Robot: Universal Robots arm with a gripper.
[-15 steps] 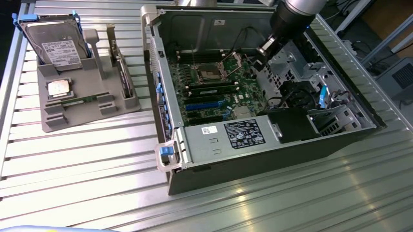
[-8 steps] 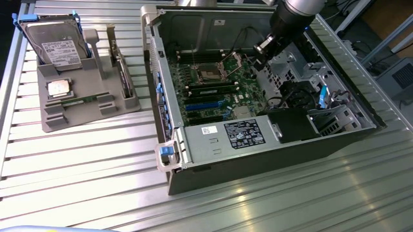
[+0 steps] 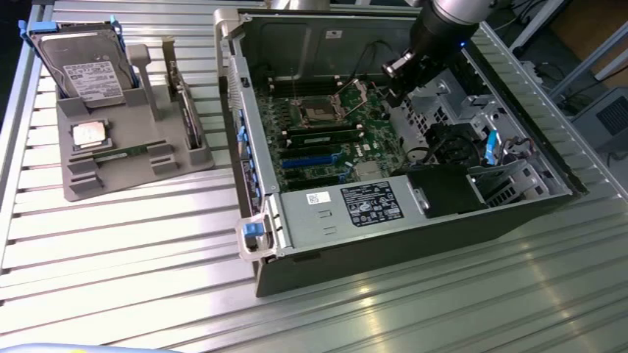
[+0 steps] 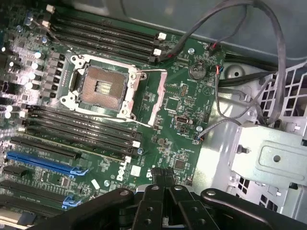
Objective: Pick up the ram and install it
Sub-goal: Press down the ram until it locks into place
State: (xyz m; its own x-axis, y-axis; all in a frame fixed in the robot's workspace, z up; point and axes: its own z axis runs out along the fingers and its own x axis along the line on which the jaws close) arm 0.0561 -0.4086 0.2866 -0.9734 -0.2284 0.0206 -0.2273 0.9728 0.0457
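Over the open computer case [image 3: 393, 162], end effector [image 4: 165, 184] closed, empty, ram [image 3: 126, 154] well apart on holder [image 3: 118, 173].

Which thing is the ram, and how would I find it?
Find the grey tray on the exterior view's left, beside the open computer case. The ram stands on its long edge in it, next to the square silver processor chip. It is a long, thin green strip, unlike the big hard drive with its white label.
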